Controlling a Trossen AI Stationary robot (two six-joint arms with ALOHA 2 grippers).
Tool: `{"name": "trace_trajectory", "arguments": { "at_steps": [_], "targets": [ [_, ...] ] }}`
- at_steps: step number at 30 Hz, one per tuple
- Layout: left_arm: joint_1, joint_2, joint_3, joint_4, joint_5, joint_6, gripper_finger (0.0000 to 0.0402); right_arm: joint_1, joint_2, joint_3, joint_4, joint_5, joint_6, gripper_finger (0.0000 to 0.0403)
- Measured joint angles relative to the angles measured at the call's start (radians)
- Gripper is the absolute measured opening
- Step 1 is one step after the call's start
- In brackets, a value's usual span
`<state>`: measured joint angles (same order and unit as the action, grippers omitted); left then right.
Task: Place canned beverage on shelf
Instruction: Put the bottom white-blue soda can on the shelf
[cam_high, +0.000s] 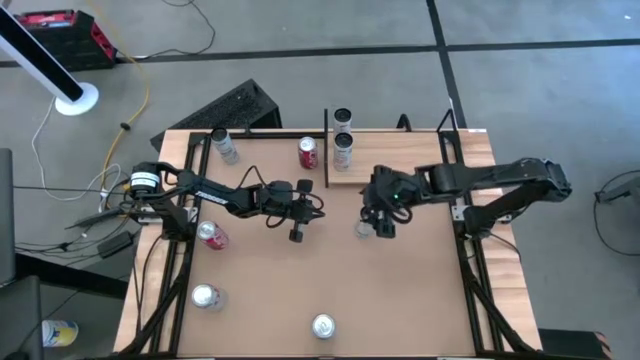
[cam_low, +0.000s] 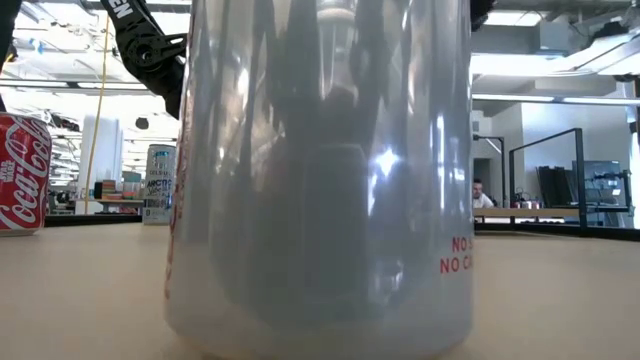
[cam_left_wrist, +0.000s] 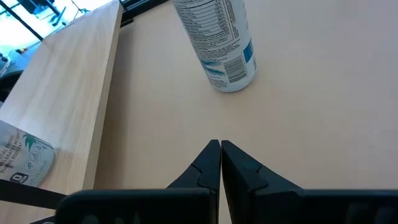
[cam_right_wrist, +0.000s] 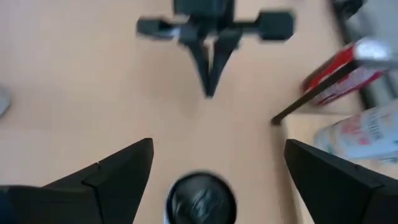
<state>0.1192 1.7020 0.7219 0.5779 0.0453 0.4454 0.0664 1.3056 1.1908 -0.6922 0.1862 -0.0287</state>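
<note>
Right gripper (cam_high: 378, 226) hangs over the target can (cam_high: 362, 229), fingers spread wide, nothing gripped. The can stands upright mid-table, just near of the shelf (cam_high: 400, 160), long axis vertical, top up. Risk: a finger clips the rim on descent and tips it; an off-centre squeeze could let it slip. Left gripper (cam_left_wrist: 219, 163) is closed, empty, idle left of centre, beside another can (cam_left_wrist: 219, 43).
</note>
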Motion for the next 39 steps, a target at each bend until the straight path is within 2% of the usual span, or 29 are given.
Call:
{"name": "trace_trajectory", "arguments": {
  "at_steps": [4,9,12,17,25,32,39],
  "targets": [
    [0.0,0.0,0.0,-0.003,-0.002,0.005,0.0,-0.061,0.009,-0.002,-0.096,-0.119,0.024,0.0388],
    [0.001,0.0,0.0,-0.003,-0.003,0.015,0.0,-0.105,0.059,-0.002,-0.129,-0.148,0.09,0.0388],
    [0.008,0.0,0.0,-0.003,0.001,0.015,0.0,-0.12,0.08,0.009,-0.158,-0.19,0.255,0.0388],
    [0.024,0.0,0.0,-0.003,0.016,0.014,0.0,-0.145,0.132,0.107,-0.255,-0.271,0.502,0.0388],
    [0.04,0.0,0.0,-0.003,0.053,0.006,0.0,-0.133,0.235,0.194,-0.331,-0.238,0.723,0.0388],
    [0.04,0.0,0.0,-0.004,0.054,0.005,0.0,-0.08,0.355,0.281,-0.495,-0.144,0.738,0.0388],
    [0.04,0.0,0.0,-0.004,0.054,0.005,0.0,-0.039,0.429,0.344,-0.526,-0.126,0.775,0.0388]
  ]
}}
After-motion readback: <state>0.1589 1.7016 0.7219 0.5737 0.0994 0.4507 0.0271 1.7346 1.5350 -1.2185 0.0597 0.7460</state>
